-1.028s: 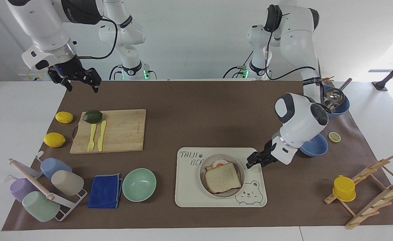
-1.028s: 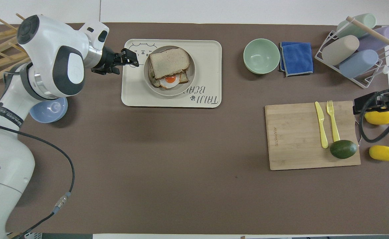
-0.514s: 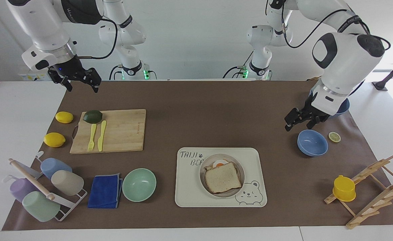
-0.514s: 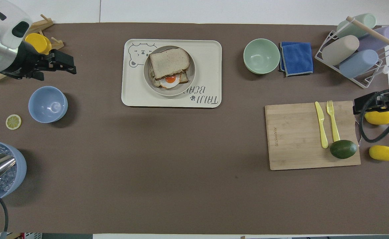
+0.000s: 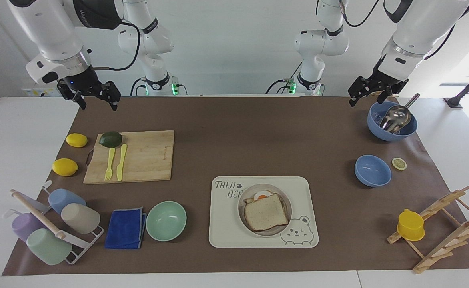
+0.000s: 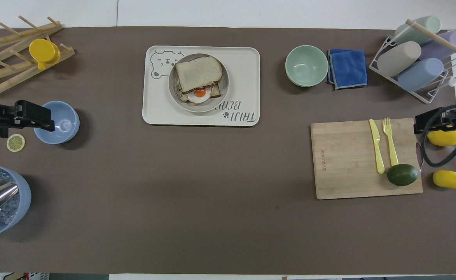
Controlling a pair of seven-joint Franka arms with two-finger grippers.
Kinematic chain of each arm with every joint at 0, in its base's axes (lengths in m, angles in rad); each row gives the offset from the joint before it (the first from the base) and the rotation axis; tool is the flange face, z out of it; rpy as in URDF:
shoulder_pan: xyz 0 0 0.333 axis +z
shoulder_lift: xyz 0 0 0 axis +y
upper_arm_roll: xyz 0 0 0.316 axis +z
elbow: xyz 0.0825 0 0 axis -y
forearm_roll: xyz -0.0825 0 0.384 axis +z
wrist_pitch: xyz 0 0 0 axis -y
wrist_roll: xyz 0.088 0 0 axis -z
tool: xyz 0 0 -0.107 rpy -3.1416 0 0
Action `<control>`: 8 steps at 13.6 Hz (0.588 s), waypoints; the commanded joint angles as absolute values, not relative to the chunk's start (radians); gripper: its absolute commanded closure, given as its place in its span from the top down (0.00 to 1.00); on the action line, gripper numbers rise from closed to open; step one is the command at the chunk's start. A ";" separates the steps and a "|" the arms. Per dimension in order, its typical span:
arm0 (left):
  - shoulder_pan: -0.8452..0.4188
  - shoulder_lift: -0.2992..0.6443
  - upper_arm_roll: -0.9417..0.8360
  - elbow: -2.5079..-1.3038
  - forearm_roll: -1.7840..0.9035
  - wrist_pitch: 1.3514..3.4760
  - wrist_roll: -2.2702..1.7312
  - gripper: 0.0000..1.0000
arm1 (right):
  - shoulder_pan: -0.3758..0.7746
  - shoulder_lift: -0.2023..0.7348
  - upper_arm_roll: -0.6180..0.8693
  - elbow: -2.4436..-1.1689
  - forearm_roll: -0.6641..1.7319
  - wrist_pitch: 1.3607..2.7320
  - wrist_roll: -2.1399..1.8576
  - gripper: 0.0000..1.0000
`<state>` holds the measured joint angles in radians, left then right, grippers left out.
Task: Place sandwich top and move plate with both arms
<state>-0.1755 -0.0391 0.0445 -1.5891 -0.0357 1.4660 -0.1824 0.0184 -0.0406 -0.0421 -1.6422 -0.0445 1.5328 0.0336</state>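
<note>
The sandwich top (image 5: 266, 211) lies on the egg slice on the round plate (image 5: 242, 212), which sits on the bear-print tray (image 5: 226, 224). In the overhead view the sandwich top (image 6: 198, 74) covers most of the plate (image 6: 224, 93), and the egg yolk shows at its nearer edge. My left gripper (image 5: 368, 98) is open and empty, raised over the small blue bowl. It also shows in the overhead view (image 6: 45, 120). My right gripper (image 5: 97, 105) is open and empty and waits above the mat's edge near the cutting board (image 5: 146, 156). It also shows in the overhead view (image 6: 420, 124).
A mint-green bowl (image 5: 166, 221) and a blue cloth (image 5: 125, 228) lie beside the tray toward the right arm's end. The board holds an avocado, a fork and a knife, with two lemons beside it. A small blue bowl (image 5: 372, 171), a lemon slice, a wooden rack and a cup rack (image 5: 54, 228) stand at the table's ends.
My left gripper has left the plate's side, risen and pulled back toward its base, and now hangs over the small blue bowl. The right arm, sandwich and plate have not moved.
</note>
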 commanded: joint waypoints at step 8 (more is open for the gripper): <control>-0.037 -0.032 -0.068 -1.565 -0.021 1.436 -0.104 1.00 | 0.003 -0.038 -0.038 -1.638 -0.014 1.523 0.011 1.00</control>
